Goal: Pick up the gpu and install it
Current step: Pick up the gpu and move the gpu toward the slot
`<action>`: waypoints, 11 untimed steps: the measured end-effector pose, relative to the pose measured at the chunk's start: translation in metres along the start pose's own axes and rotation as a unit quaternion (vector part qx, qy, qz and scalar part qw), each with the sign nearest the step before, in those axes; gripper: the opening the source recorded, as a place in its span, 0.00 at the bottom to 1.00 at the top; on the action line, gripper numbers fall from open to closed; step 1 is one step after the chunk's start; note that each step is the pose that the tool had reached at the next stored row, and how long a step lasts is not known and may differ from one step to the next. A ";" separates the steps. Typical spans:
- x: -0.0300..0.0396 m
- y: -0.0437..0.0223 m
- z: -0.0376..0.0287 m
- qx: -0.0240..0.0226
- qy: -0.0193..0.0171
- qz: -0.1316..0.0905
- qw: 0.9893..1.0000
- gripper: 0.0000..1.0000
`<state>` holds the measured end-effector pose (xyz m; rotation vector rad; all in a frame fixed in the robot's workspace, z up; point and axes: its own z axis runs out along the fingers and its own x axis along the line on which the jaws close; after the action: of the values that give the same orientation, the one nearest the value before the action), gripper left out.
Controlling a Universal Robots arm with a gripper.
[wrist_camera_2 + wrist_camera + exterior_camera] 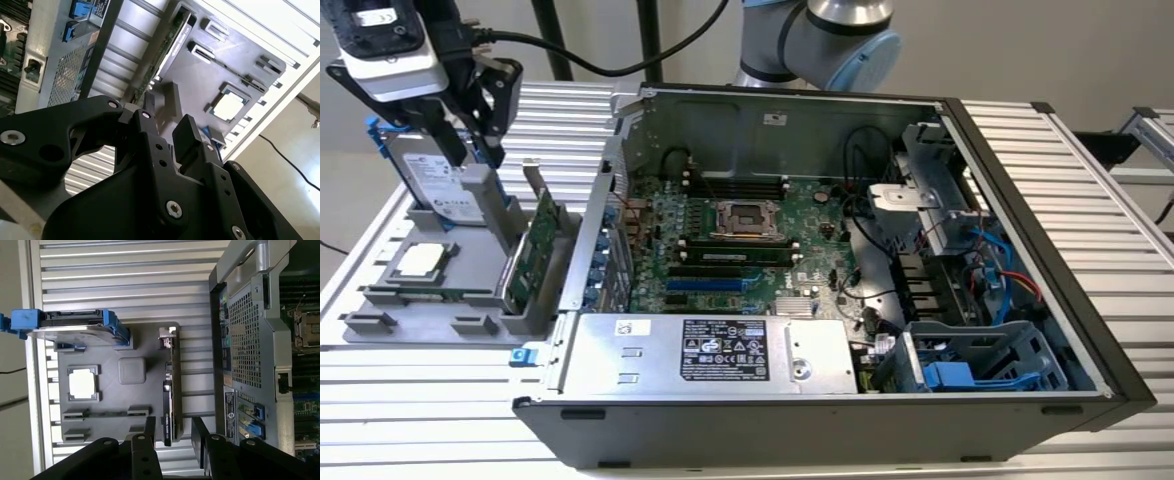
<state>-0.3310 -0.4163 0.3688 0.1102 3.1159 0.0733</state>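
The gpu [534, 245] stands on edge in a slot of the grey holder [400, 315], green board showing and its silver bracket up at the far end. In both wrist views it appears edge-on as a thin dark and green strip [170, 390] [165, 50]. My gripper [470, 140] hangs above the holder at the exterior view's left, close over the hard drive. Its black fingers [150, 440] are open, with nothing between them. In the first wrist view the gripper [172, 440] lines up with the card's edge but stays apart from it. The second wrist view also shows the gripper [165, 135] open.
A silver hard drive with blue rails [434, 185] stands upright in the holder, with a processor chip [420, 262] beside it. The open computer case [1067, 330] lies at the exterior view's right, its motherboard [747, 250] exposed. Slatted aluminium table [427, 400] lies underneath.
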 end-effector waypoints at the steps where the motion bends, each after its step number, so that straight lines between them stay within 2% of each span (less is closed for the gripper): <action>1: 0.0000 0.0000 0.0008 0.000 0.000 0.000 1.000 1.00; 5: 0.0000 -0.0001 0.0018 0.001 0.000 0.000 1.000 1.00; 11: 0.0001 -0.0001 0.0049 0.006 0.000 0.000 1.000 1.00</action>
<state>-0.3310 -0.4162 0.3639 0.1099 3.1158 0.0553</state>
